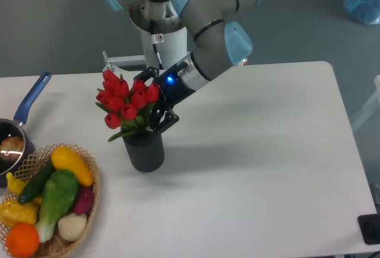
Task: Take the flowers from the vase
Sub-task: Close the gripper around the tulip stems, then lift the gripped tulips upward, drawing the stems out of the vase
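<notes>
While flowers [126, 101] hide gripper [155, 118] | jaws unclear | vase [144, 149] upright

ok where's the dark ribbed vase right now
The dark grey ribbed cylindrical vase stands on the white table, left of centre in the camera view, just right of the wicker basket of vegetables, with the red tulips in it.

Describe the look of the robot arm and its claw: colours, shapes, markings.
The arm is built of thick grey tubular segments with pale blue rounded joint caps. Its wrist ends in a black claw with dark fingers, and a small blue light glows on the claw's body.
</notes>
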Robot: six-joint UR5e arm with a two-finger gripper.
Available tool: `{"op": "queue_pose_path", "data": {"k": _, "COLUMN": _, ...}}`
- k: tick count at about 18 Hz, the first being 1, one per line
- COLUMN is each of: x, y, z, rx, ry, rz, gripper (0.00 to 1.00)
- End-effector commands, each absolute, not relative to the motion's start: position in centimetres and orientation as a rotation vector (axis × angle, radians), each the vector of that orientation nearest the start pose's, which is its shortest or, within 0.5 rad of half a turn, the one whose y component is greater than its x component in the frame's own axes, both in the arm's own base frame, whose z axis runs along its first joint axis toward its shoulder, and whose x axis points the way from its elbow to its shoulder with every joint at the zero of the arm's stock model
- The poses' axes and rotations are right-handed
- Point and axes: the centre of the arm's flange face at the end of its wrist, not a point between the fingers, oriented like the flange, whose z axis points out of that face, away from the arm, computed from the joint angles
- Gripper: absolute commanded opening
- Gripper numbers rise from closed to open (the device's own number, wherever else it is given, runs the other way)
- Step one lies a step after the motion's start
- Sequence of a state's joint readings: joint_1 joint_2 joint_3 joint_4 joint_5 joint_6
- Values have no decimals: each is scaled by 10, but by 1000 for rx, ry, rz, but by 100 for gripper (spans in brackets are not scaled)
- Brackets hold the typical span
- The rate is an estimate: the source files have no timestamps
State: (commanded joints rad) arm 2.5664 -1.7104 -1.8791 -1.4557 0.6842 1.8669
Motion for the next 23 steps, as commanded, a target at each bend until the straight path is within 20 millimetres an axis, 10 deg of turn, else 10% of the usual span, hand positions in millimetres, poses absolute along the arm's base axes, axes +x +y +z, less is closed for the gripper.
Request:
{"op": "queue_pose_path", "data": {"k": 11, "x": -296, "y": 440, "z": 322, "rx": -2110, "ry": 760, "rz": -532, "gripper": 41}}
{"op": "queue_pose_path", "data": {"k": 23, "x": -293, "y": 437, "z": 318, "rx": -2094, "ry": 693, "rz": -561, "gripper": 27}}
